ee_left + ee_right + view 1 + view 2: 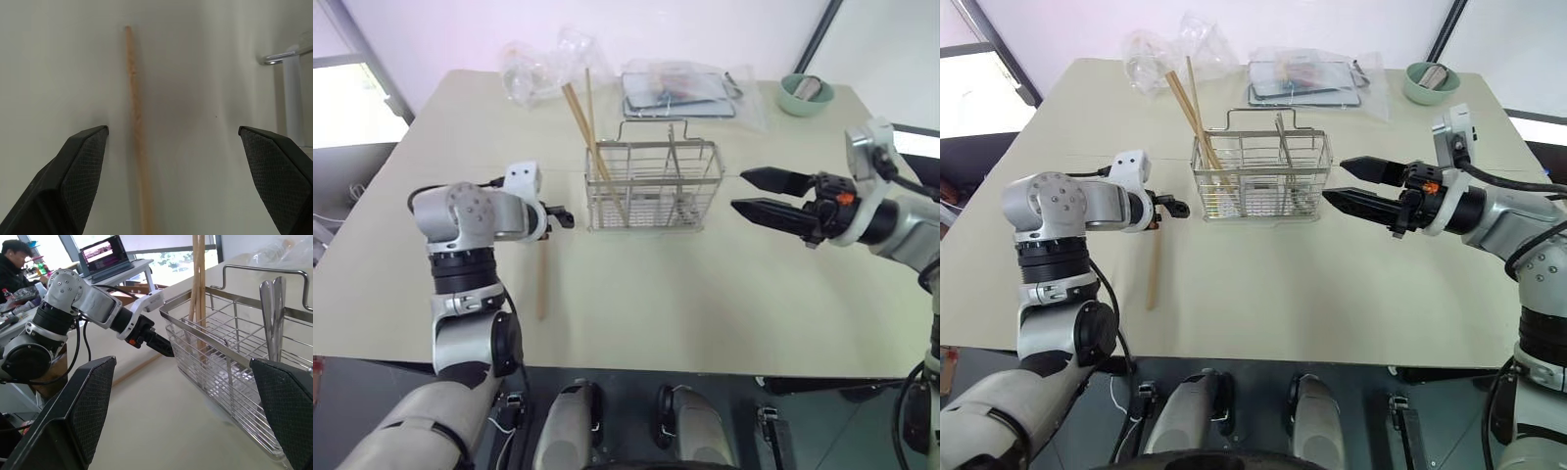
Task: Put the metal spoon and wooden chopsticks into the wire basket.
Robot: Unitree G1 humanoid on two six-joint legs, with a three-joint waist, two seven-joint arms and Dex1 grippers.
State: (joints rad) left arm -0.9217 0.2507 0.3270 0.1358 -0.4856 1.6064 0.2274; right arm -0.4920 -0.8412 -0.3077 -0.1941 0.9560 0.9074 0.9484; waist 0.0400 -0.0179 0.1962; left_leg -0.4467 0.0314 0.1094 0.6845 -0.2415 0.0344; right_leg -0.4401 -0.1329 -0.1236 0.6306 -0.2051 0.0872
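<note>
On the pale table (724, 294) we found one of the wooden chopsticks (542, 284) lying between the fingers of our wide-open, empty left pincer (178, 161), the wire basket (651, 186) just beyond, so centring before closing seemed wise.

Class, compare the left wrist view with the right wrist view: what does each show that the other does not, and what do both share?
Left wrist view alone: the open left gripper straddling, from above, one thin light-tan wooden chopstick lying flat on the beige table.

Right wrist view alone: tan wooden chopsticks and the shiny metal spoon standing in the basket; a person seated far behind.

Both: the silver wire basket and the table.
</note>
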